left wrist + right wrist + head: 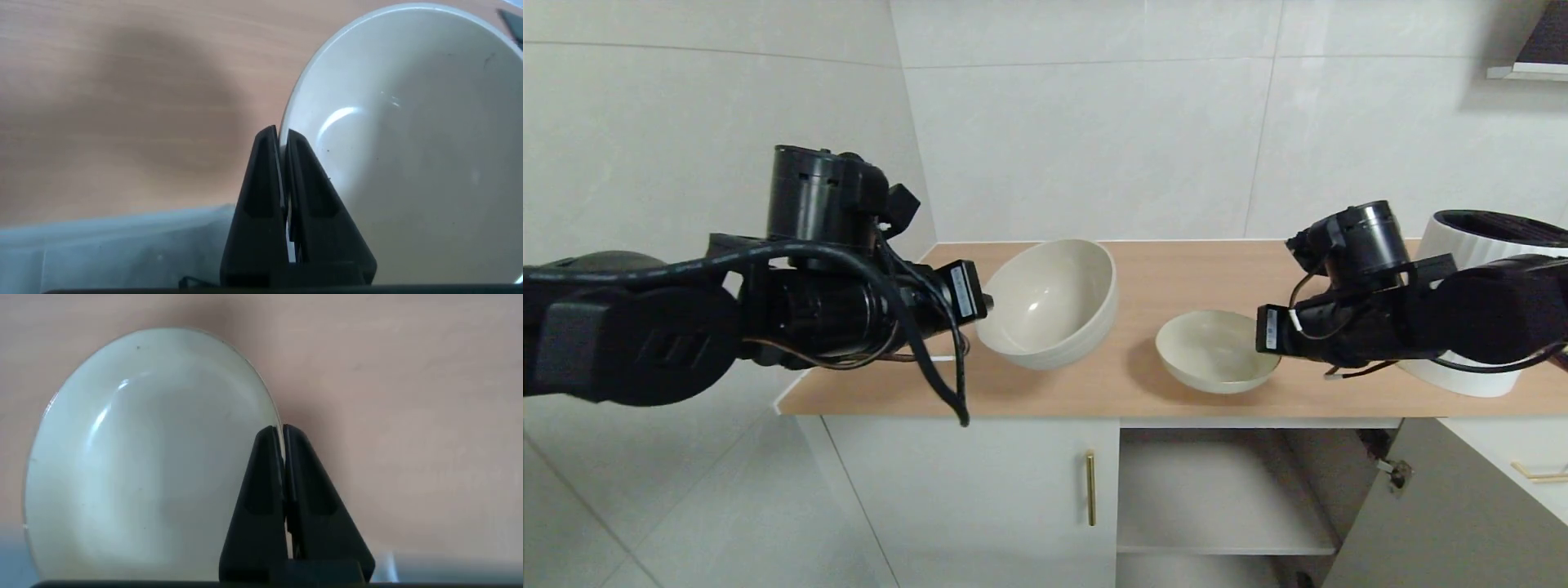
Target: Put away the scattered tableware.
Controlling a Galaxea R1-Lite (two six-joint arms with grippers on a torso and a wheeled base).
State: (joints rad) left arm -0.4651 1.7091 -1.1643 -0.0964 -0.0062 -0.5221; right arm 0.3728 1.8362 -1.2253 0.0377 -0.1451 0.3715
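The left gripper (283, 135) is closed on the rim of the large bowl (1049, 302), one finger inside the wall and one outside. The bowl hangs off its tips, tipped up so that its mouth faces back along the arm. Its lower wall is at the counter (1143, 269) or just above it; I cannot tell which. The right gripper (283, 433) is likewise pinched on the rim of the small bowl (1213, 351), which lies in front of its tips, low on the wood and only slightly tilted. The two bowls sit between the grippers, near each other but apart. A white ribbed container (1478, 233) stands behind the right arm. Below and ahead of the right gripper the cabinet is open, with a bare shelf (1217, 523) under the small bowl and the swung-out door (1421, 523) beneath the right arm. The step in hand looks like lifting both bowls clear for stowing on that shelf. A rim pinch on smooth glazed ware is a thin hold, so each bowl should rise straight and slowly, and the wrist should not roll further. The large bowl's weight hangs far from the fingers, so it will want to pivot. The bowls should be brought down one at a time, clear of the counter edge and the door.
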